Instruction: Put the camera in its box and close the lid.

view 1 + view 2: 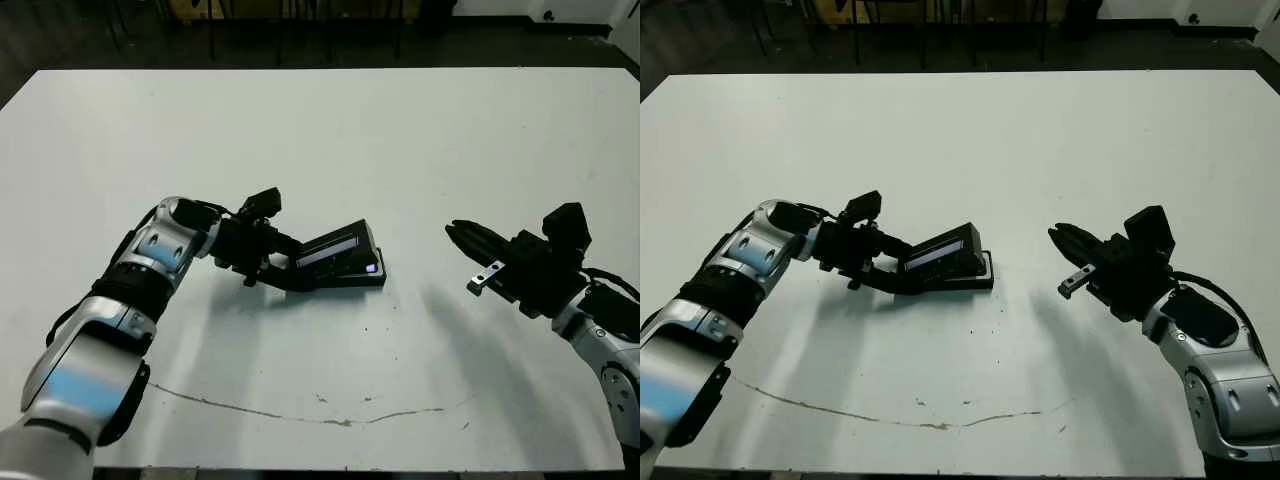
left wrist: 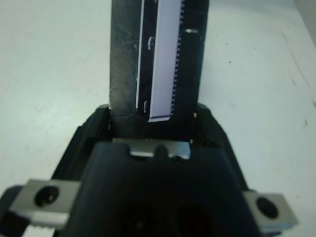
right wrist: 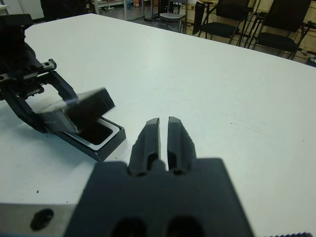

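Lid, black w/ silvery-blue strip across its face, sits tilted over the box, right edge raised, left edge down by the box. Box lies flat on the white surface, roughly centre; one corner of its white-lined interior shows in right wrist view. Camera can't be made out. Left tool is clamped on the lid's lowered left end, fingers either side. Right tool hovers well apart from box, on robot's right, fingers pressed nearly together, holding nothing.
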Tool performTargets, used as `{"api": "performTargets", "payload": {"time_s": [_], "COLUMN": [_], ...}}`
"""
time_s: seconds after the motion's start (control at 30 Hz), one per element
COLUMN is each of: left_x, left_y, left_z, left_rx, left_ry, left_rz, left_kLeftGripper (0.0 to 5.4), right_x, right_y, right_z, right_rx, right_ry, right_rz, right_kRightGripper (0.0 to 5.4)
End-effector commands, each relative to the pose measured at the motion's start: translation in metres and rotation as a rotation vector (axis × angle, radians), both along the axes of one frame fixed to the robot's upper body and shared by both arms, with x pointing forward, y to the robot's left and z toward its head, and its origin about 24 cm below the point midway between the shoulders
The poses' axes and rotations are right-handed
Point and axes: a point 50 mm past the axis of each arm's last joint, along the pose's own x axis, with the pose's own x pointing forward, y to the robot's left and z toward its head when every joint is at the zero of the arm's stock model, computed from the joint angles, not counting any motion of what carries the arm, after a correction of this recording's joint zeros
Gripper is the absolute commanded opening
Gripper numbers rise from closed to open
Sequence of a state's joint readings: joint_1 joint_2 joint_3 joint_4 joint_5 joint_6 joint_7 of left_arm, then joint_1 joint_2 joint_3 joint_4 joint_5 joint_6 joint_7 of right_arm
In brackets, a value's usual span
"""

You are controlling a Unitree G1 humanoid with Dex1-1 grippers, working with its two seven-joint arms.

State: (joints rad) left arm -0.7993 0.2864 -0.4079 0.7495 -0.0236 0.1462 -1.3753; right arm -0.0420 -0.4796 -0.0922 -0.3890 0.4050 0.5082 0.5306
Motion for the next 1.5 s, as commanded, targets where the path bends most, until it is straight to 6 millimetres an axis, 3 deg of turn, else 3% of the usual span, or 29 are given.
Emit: {"api": "performTargets", "payload": {"time_s": [0.03, 0.3, 0.97, 1.5], "left_x": [-0.01, -0.009, -0.013, -0.03], "left_y": [-0.005, -0.019, -0.024, -0.032], "left_z": [-0.026, -0.022, -0.016, -0.012], "left_rx": [0.117, 0.148, 0.224, 0.276], "left_ry": [0.077, 0.086, 0.06, 0.034], "left_rz": [-0.023, -0.073, -0.043, -0.041], "left_kLeftGripper": [2.64, 2.64, 2.64, 5.38], "right_x": [-0.002, -0.002, -0.003, -0.002], "right_y": [0.0, 0.0, -0.001, 0.001], "right_z": [-0.005, -0.005, -0.006, -0.005], "right_rx": [0.0, -0.006, 0.001, 0.001], "right_ry": [0.026, 0.025, 0.025, 0.02], "right_rz": [-0.003, -0.008, 0.005, 0.004], "right_kRightGripper": [0.0, 0.0, 0.0, 0.0]}}
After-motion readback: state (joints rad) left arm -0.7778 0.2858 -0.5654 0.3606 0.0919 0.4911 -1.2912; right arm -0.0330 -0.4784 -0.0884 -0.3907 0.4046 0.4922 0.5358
